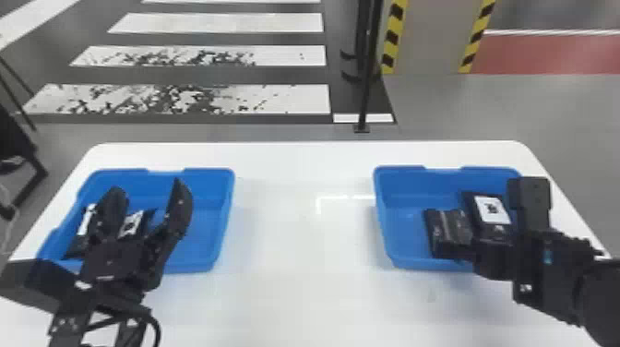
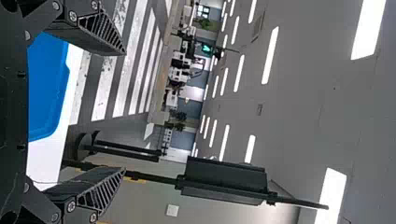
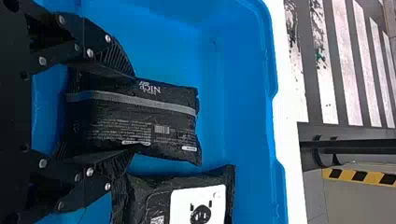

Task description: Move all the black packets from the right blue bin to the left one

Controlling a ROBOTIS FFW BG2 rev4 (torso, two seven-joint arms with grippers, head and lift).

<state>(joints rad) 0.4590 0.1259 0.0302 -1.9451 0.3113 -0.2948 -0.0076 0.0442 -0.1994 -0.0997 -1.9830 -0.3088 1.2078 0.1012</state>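
Note:
Over the left blue bin (image 1: 212, 221), my left gripper (image 1: 146, 198) stands open, nothing between its fingers. Two black packets with white labels, one (image 1: 77, 244) at the left wall and another (image 1: 134, 223) beside it, lie partly behind that gripper. In the left wrist view, the left gripper (image 2: 124, 111) is spread wide. In the right blue bin (image 1: 406, 230), my right gripper (image 1: 461, 254) is low at a black packet with a grey stripe (image 1: 447, 226). The right wrist view shows the right gripper (image 3: 135, 112) closing on the striped packet (image 3: 168, 121) by its sides. Close by lies a white-labelled packet (image 3: 156, 189).
Both bins stand on a white table (image 1: 300, 240), with a wide stretch of tabletop between them. A black pole (image 1: 366, 83) rises from the floor behind the table's far edge. The right bin's far rim (image 3: 273, 93) shows beyond the packets.

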